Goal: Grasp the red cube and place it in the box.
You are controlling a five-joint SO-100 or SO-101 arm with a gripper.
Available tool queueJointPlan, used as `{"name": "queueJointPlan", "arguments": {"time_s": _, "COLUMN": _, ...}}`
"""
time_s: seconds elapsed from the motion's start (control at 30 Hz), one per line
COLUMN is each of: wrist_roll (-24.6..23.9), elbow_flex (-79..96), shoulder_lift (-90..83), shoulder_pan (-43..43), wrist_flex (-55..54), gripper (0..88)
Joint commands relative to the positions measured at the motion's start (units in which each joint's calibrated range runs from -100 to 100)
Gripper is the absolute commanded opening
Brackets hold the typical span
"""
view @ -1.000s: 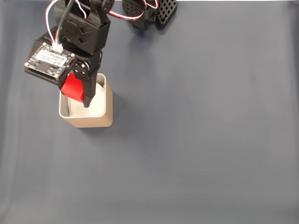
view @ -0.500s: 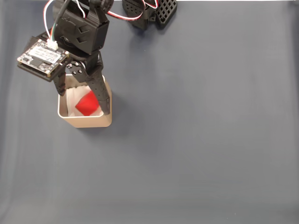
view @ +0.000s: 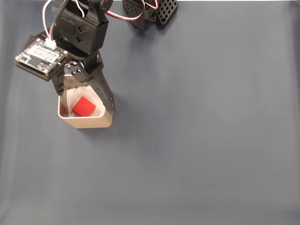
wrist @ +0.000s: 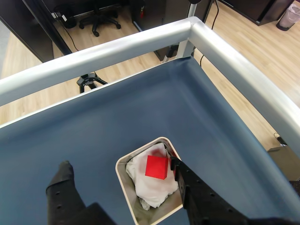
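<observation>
One small matte red cube (view: 84, 106) (wrist: 156, 167), plain faces, lies inside the one tall tan square box (view: 89, 123) (wrist: 123, 178) w/ rounded corners, on crumpled white lining. Black two-finger gripper (view: 83, 97) (wrist: 119, 166) hangs over the box, released, fingers spread wide either side of the opening, on dark blue table cloth (view: 201, 131).

Red cube (wrist: 156, 167) looks like matte plastic with plain faces, sitting between the gripper (wrist: 119, 165) fingers on crumpled white cloth or paper lining. The box (view: 89, 123) around it has a smooth tan satin finish. Gripper's matte black plastic, printed-looking. Under it the table cover (view: 201, 140) is dull blue-grey fabric, with a brushed metal rail (wrist: 234, 61) along the edge.
</observation>
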Motion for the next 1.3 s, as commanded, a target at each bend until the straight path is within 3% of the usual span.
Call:
{"name": "queueJointPlan", "arguments": {"time_s": 0.0, "wrist_roll": -0.29, "elbow_flex": -0.34, "shoulder_lift": -2.30, "shoulder_pan": 0.67, "wrist_flex": -1.24, "gripper": 48.6}}
{"name": "queueJointPlan", "arguments": {"time_s": 0.6, "wrist_roll": -0.68, "elbow_flex": 0.66, "shoulder_lift": -2.30, "shoulder_pan": 1.16, "wrist_flex": -3.78, "gripper": 43.6}}
{"name": "queueJointPlan", "arguments": {"time_s": 1.27, "wrist_roll": -0.83, "elbow_flex": 8.77, "shoulder_lift": -13.21, "shoulder_pan": -7.57, "wrist_flex": -5.42, "gripper": 0.3}}
